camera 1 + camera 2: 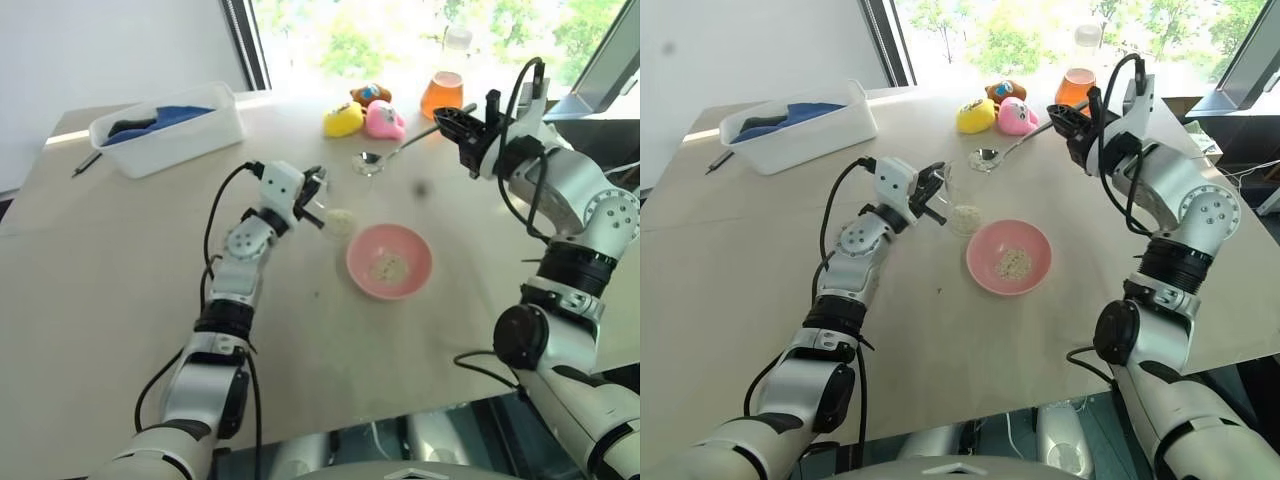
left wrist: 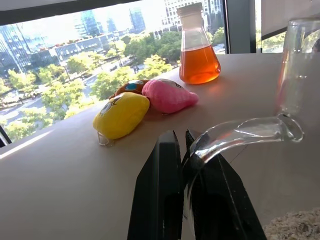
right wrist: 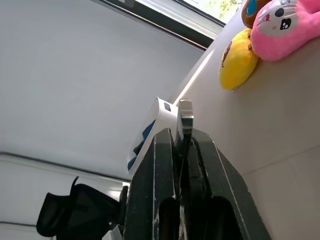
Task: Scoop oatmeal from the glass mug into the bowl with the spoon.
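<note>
The left hand point(image 1: 932, 190) has its fingers pinched on the handle of the glass mug point(image 1: 962, 205), which is tilted just beside it, a little oatmeal point(image 1: 967, 214) lying inside. Just past the mug, toward the right hand, the pink bowl point(image 1: 1037, 270) sits on the table point(image 1: 760, 260) with more oatmeal in its middle. The right hand point(image 1: 1064, 118) is raised well apart from the bowl, its fingers pressed onto the handle of the spoon point(image 1: 1002, 150); the spoon's scoop end points toward the left hand, above the table near the yellow toy point(image 1: 975, 116) and pink toy point(image 1: 1018, 117).
</note>
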`<act>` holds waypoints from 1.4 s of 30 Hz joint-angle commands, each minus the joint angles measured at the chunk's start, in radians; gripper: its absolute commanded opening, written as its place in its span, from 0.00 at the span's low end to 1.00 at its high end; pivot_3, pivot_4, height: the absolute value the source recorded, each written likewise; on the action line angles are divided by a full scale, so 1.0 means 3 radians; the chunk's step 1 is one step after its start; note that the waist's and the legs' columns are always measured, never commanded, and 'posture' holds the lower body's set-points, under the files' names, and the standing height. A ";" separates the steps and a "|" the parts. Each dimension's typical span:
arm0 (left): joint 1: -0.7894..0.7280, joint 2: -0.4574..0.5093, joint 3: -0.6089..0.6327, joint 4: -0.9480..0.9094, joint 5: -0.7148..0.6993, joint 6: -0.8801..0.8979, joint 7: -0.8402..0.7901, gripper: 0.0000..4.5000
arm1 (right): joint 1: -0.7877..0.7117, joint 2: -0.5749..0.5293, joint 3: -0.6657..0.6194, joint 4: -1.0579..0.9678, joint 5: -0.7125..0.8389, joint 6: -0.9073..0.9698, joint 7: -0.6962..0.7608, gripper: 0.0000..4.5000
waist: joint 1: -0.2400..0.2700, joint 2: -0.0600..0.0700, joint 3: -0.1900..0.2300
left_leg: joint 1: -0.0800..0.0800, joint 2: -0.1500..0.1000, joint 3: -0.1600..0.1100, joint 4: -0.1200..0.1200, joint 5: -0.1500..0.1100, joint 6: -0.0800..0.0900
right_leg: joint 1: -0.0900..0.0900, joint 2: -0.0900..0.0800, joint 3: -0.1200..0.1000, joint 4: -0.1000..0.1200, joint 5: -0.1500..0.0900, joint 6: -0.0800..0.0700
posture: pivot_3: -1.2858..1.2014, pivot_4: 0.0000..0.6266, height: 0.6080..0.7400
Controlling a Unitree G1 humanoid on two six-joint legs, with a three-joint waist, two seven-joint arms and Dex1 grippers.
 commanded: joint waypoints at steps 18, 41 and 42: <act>-0.0045 0.0093 0.0140 0.0066 -0.0039 -0.0138 0.0003 0.01 | 0.1059 -0.1115 0.0873 -0.0933 0.1553 -0.0354 -0.0438 0.00 | 0.0015 -0.0001 -0.0001 | -0.0002 0.0000 0.0002 0.0003 0.0001 0.0003 | 0.0001 -0.0002 0.0001 0.0000 0.0000 0.0001 | 0.52 0.24 1.00; 0.0033 0.0042 0.0097 0.0023 -0.0004 -0.0172 0.0068 0.01 | 0.0195 -0.2254 0.2415 -0.2109 -0.1243 0.0099 0.1955 0.00 | 0.0106 -0.0005 -0.0001 | -0.0007 -0.0002 -0.0004 0.0008 0.0001 0.0004 | 0.0000 -0.0004 -0.0005 -0.0004 0.0001 0.0001 | 0.52 0.24 1.00; 0.0038 0.0041 0.0094 0.0019 -0.0003 -0.0172 0.0069 0.01 | 0.0196 -0.2233 0.2403 -0.2110 -0.1265 0.0112 0.1979 0.00 | 0.0108 -0.0005 -0.0001 | -0.0008 -0.0002 -0.0005 0.0008 0.0001 0.0004 | 0.0000 -0.0004 -0.0007 -0.0005 0.0001 0.0001 | 0.52 0.24 1.00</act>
